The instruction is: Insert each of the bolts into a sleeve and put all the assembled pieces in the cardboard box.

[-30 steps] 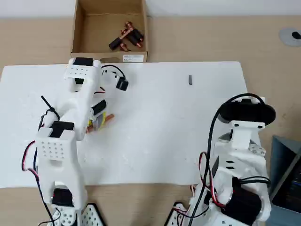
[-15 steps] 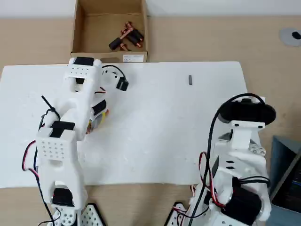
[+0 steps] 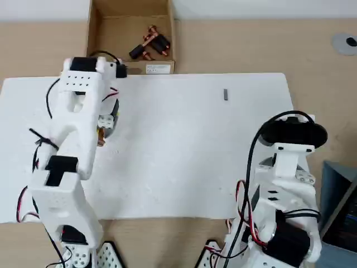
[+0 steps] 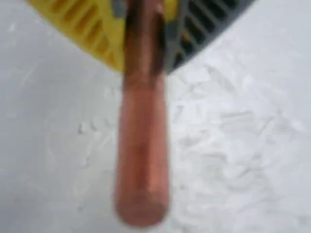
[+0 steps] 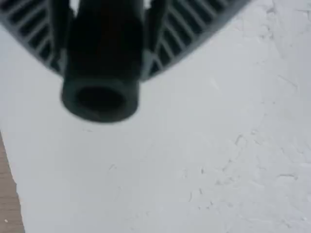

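Note:
My left gripper (image 4: 143, 29) is shut on a copper bolt (image 4: 142, 145), whose shaft sticks out over the white foam sheet (image 4: 243, 145). In the high view the left arm (image 3: 78, 111) stands at the sheet's left side, with the bolt's copper tip (image 3: 101, 134) showing beneath it. My right gripper (image 5: 102, 29) is shut on a black sleeve (image 5: 101, 92), its open bore facing the camera. The right arm (image 3: 287, 167) is folded at the sheet's right edge. A small thin grey piece lies loose at the far right of the sheet. The cardboard box (image 3: 89, 33) holds several assembled pieces (image 3: 149, 44).
The white foam sheet (image 3: 184, 156) covers most of the wooden table. A grey box (image 3: 340, 206) stands at the right edge and a grey disc (image 3: 345, 43) lies at the far right corner. Both arm bases sit at the near edge.
The left arm has swung left and toward the box side with the bolt in its gripper. The right arm has stayed still.

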